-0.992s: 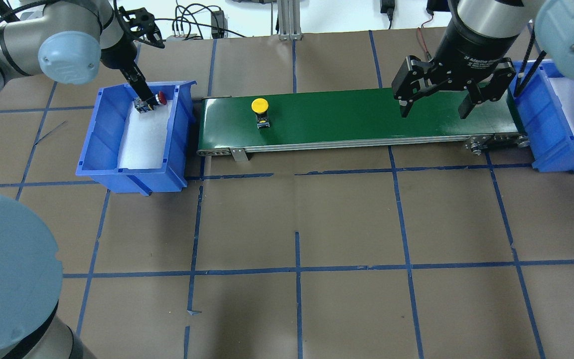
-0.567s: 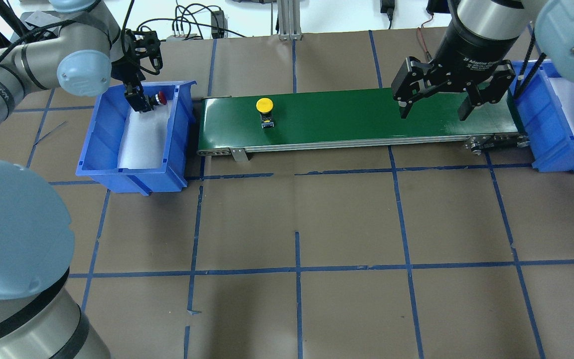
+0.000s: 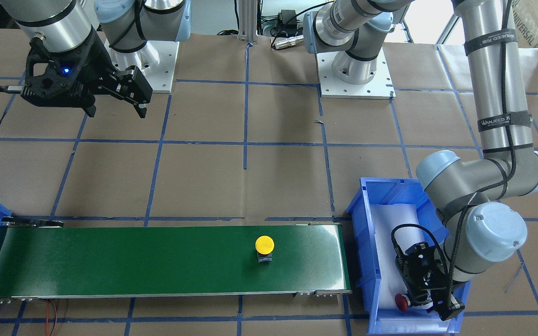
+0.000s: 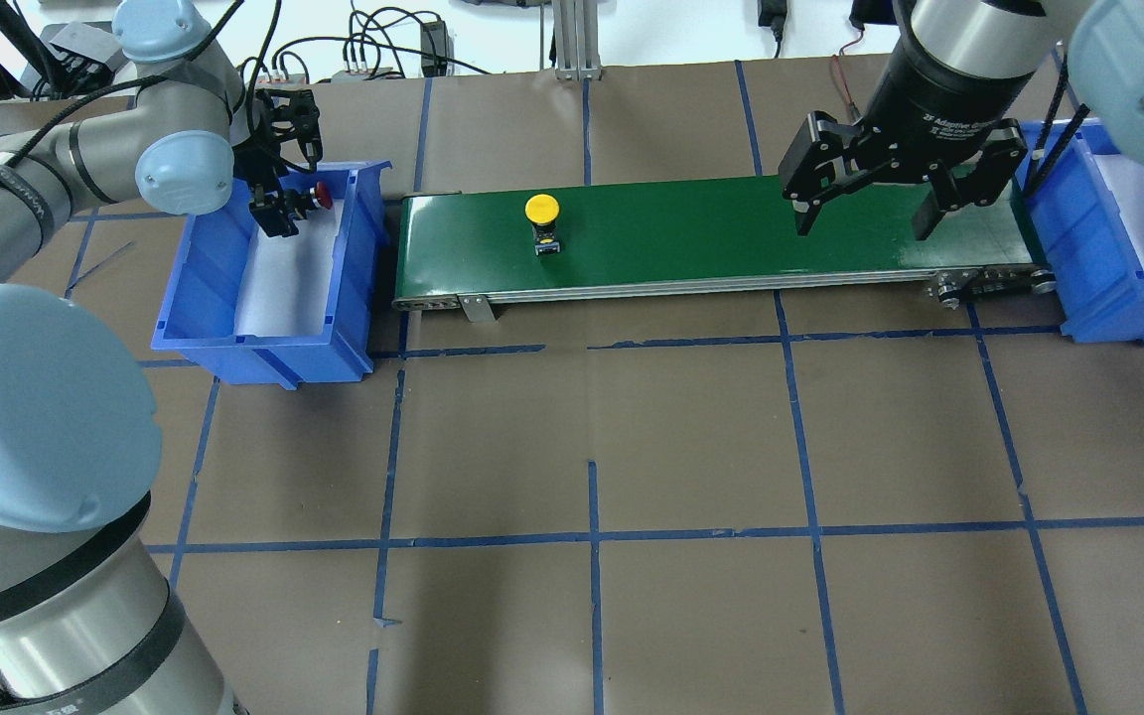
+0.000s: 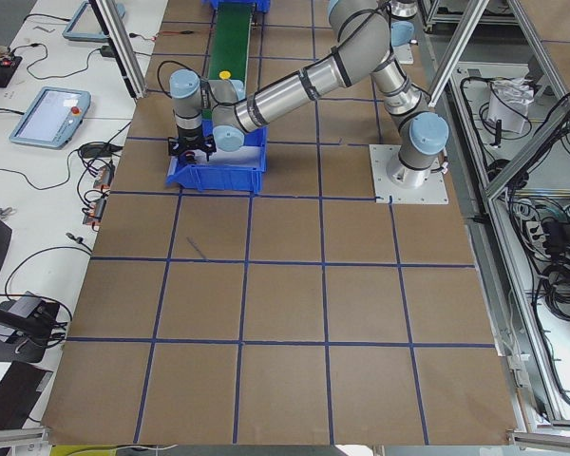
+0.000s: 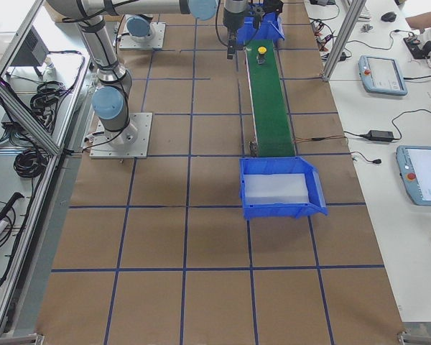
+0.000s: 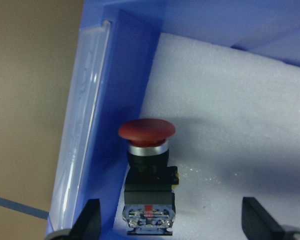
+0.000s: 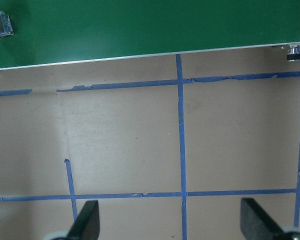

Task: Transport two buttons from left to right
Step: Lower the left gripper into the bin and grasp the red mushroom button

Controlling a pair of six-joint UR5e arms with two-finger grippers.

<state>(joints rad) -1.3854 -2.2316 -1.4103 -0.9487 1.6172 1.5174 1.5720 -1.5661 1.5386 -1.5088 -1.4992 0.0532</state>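
The yellow-capped button [image 4: 542, 210] stands upright on the green conveyor belt [image 4: 731, 228], left of its middle; it also shows in the front view [image 3: 265, 244] and at the top left corner of the right wrist view [image 8: 0, 25]. The red-capped button [image 7: 146, 131] lies on its side on white foam in the left blue bin [image 4: 264, 343], against the bin's far wall [image 4: 322, 199]. My left gripper [image 4: 279, 214] is open, its fingertips [image 7: 90, 220] on either side of the button's body end, not touching it. My right gripper [image 4: 865, 214] is open and empty above the table in front of the belt's right half.
A second blue bin [image 4: 1108, 298] lined with white foam stands at the belt's right end. The belt's metal frame and roller [image 4: 949, 291] face the robot. Brown paper with blue tape lines [image 4: 592, 536] covers the table. Cables lie along the far edge.
The yellow button has ridden a little to the right on the belt. My left arm has swung round and the wrist has turned over the red button, which stays put. The right arm is still.
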